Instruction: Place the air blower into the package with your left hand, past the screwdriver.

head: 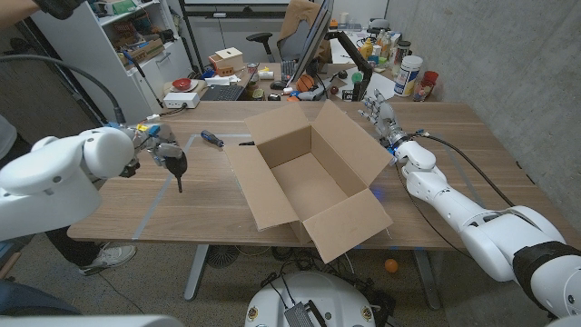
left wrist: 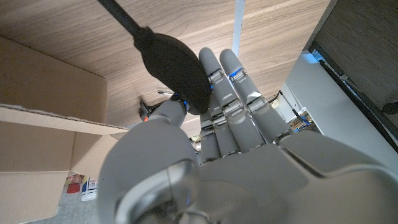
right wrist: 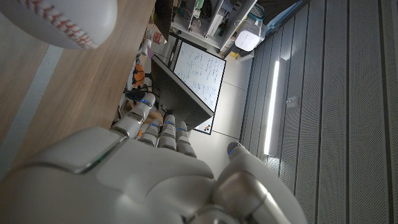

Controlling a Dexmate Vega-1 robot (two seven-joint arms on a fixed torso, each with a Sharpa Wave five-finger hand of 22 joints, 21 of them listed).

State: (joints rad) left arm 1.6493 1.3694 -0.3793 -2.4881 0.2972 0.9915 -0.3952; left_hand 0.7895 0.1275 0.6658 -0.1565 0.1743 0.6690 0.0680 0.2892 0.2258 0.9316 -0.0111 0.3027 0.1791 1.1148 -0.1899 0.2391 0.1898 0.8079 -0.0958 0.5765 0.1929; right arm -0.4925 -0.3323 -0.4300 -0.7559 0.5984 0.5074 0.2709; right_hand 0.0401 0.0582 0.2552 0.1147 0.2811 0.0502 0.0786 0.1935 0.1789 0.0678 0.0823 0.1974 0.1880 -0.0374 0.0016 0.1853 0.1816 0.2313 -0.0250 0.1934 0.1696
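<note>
Holding the air blower by its bulb above the surface's left side, the left hand is mid-carry. Next it likely must travel rightward over the screwdriver into the package; the right hand waits spread, empty.

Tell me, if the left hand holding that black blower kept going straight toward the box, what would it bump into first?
Probably the screwdriver, which lies on the table between the left hand, gripping the air blower, and the cardboard box. The hand seems raised, so it may pass over; depth is unclear.
</note>
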